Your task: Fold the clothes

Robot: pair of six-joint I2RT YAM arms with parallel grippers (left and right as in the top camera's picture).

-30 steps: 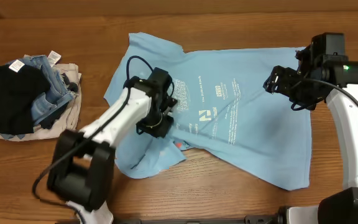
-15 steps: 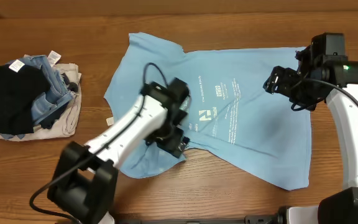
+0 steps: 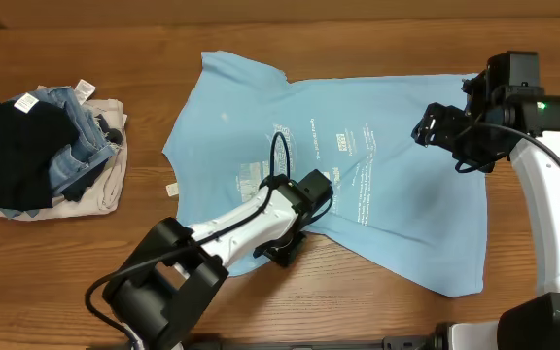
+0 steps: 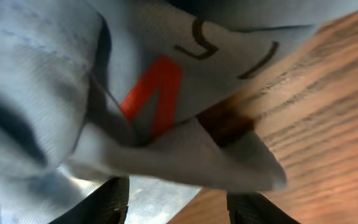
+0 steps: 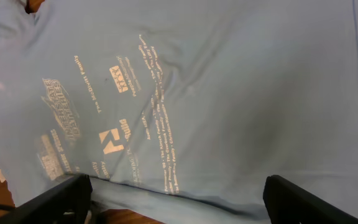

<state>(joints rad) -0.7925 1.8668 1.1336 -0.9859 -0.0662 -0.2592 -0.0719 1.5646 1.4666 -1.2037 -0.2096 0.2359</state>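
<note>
Light-blue cotton: the T-shirt (image 3: 397, 224) is lying spread out across the middle of the wooden table (image 3: 358, 29), small white print facing up.

Overhead view: the left gripper (image 3: 282, 251) is sitting at the shirt's near edge, where cloth meets bare wood. This view is not showing how its jaws stand. The right gripper (image 3: 434, 128) is hanging over the shirt's right part. A pile of other garments (image 3: 47, 146) – denim, black and beige – is lying at the table's left end, well apart from the shirt; only this view is showing it.

Left wrist view: a bunched fold of the shirt is filling the frame, carrying a red stroke (image 4: 154, 93) and dark letter outlines that the overhead is not showing. Two fingers (image 4: 114, 199) are just showing at the bottom edge, apart, with cloth in the gap – whether they are pinching it cannot be told.

Right wrist view: the fingers (image 5: 55, 198) are standing spread wide with nothing between them, above smooth printed cloth.
</note>
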